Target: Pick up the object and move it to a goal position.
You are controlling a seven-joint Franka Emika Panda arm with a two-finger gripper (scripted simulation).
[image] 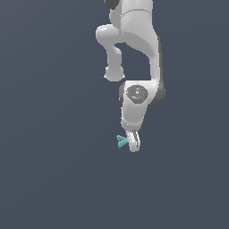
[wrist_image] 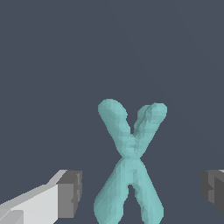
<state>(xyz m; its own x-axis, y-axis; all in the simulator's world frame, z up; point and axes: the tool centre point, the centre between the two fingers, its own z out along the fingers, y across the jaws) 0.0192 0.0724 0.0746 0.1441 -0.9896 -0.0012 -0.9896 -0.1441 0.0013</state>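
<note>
Wrist view: the tool [wrist_image: 140, 190] is spread, the object [wrist_image: 130, 148] between its pads untouched.

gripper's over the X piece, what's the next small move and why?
Probably close the gripper. In the wrist view the teal X piece sits between the two pads, with a gap on each side and no contact yet. In the exterior view the fingers are already down beside the piece, so little further descent looks needed.
</note>
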